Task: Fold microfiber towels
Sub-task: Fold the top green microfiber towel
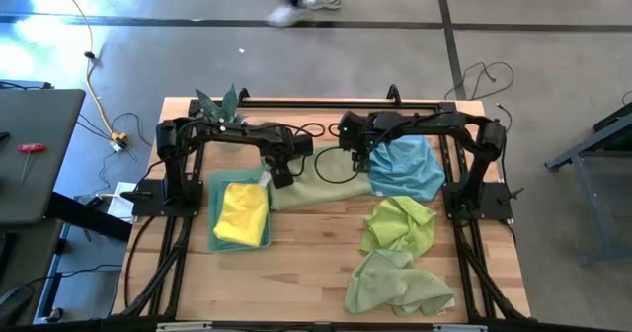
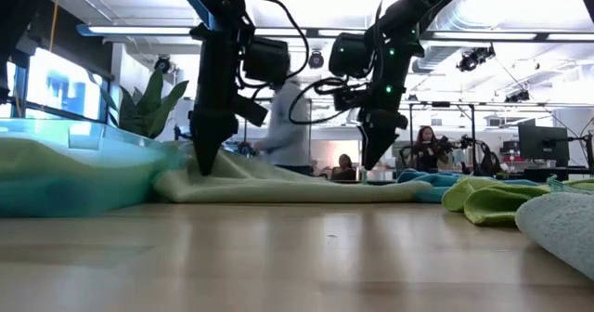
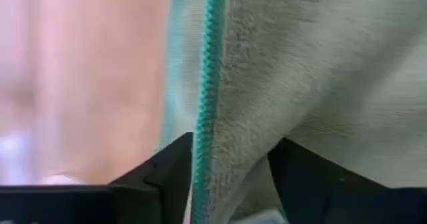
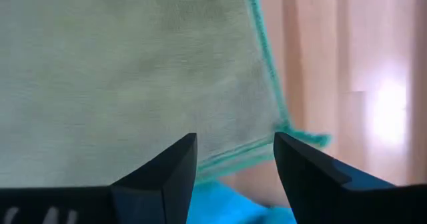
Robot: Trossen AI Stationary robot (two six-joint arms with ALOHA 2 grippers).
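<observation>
— Where did the pale green towel (image 1: 314, 186) lie?

— Flat on the tabletop (image 1: 296, 273) between my two arms, its long axis running from one claw to the other. My left claw (image 1: 280, 177) stood at its one end, my right claw (image 1: 359, 162) at the other.

— Were you gripping it?

— No. Both claws stood parted. An edge rose between my left fingers (image 3: 160, 174); the right corner (image 4: 283, 127) lay just ahead.
</observation>
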